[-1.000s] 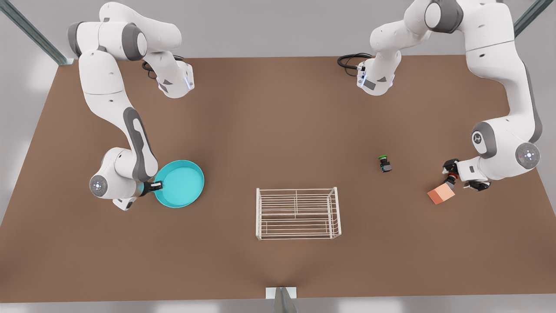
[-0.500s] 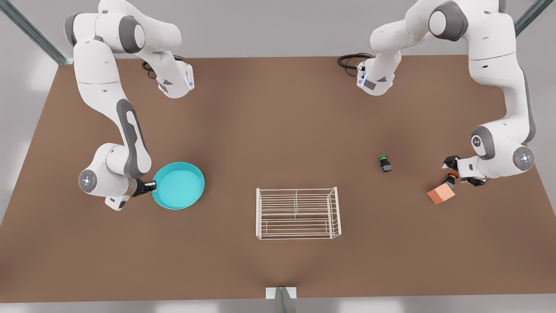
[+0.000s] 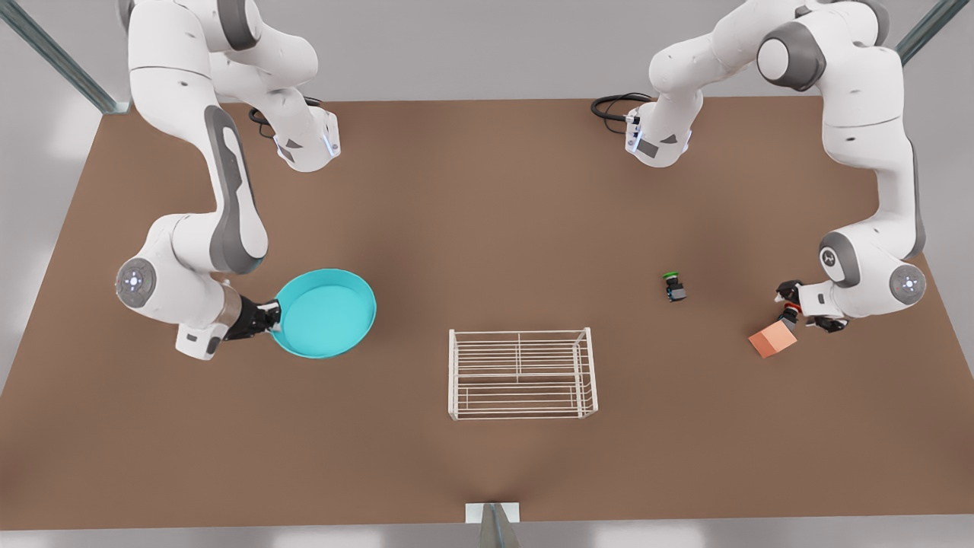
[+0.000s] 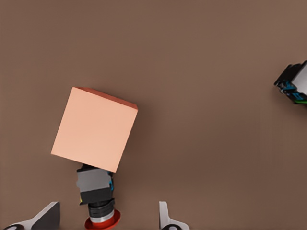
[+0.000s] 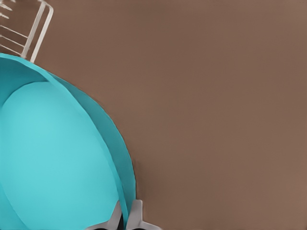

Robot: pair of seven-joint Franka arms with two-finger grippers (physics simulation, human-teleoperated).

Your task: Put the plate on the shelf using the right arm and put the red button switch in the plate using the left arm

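Note:
The cyan plate (image 3: 326, 313) hangs tilted above the table at the front view's left, with my right gripper (image 3: 268, 317) shut on its rim. In the right wrist view the plate (image 5: 53, 158) has its rim pinched in the right gripper (image 5: 127, 216). The white wire shelf (image 3: 523, 373) stands at centre front; its corner (image 5: 37, 28) peeks past the plate. At the front view's right, my left gripper (image 3: 800, 306) is open around the red button switch (image 3: 788, 311). In the left wrist view the switch (image 4: 98, 199) lies between the left gripper's (image 4: 106, 221) spread fingers, its dark body against the cube.
A salmon-orange cube (image 3: 772, 339) (image 4: 93, 129) touches the red switch's body. A green-capped switch (image 3: 673, 287) (image 4: 295, 84) sits on the table between the shelf and the left arm. Bare brown table (image 3: 487, 228) stretches between the two arms.
My right arm has raised the plate off the table and carried it slightly toward the front view's right. The left gripper has stayed at the red switch while that arm shifted.

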